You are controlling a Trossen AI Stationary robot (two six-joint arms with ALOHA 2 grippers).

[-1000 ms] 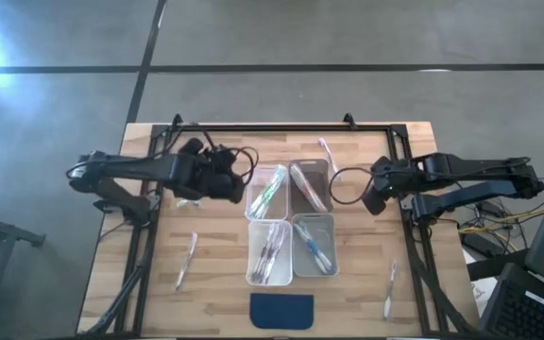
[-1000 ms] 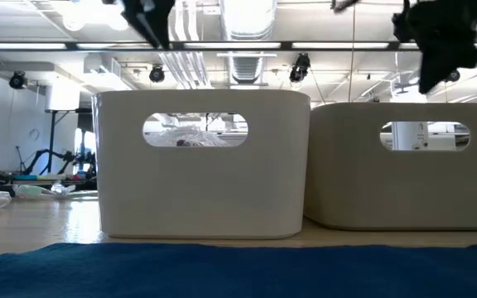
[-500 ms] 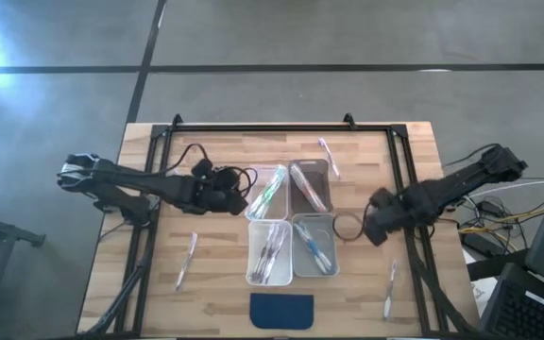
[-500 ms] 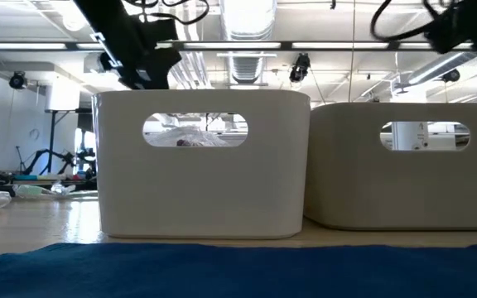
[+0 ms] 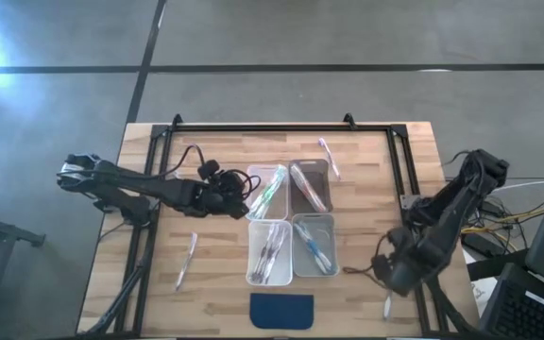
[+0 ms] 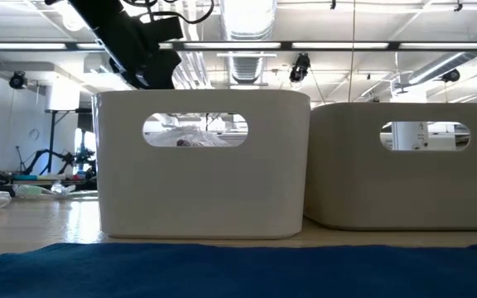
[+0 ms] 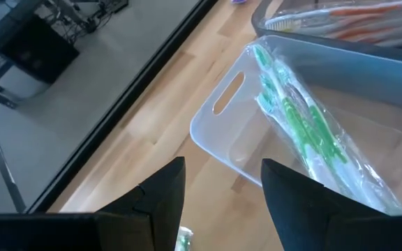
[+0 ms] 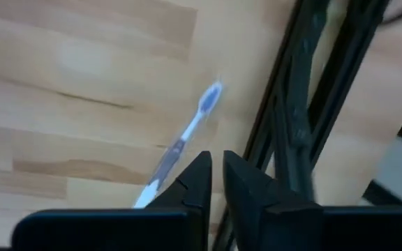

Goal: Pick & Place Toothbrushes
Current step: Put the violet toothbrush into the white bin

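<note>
While nearly closed, right tool (image 8: 216,183), over toothbrush (image 8: 181,143)

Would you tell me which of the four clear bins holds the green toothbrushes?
The far-left bin, beside the left end effector; the other three show no green.

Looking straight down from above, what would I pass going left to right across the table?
Loose toothbrush → left gripper → bin of green toothbrushes → bin with orange-tinted toothbrushes → right gripper.
</note>
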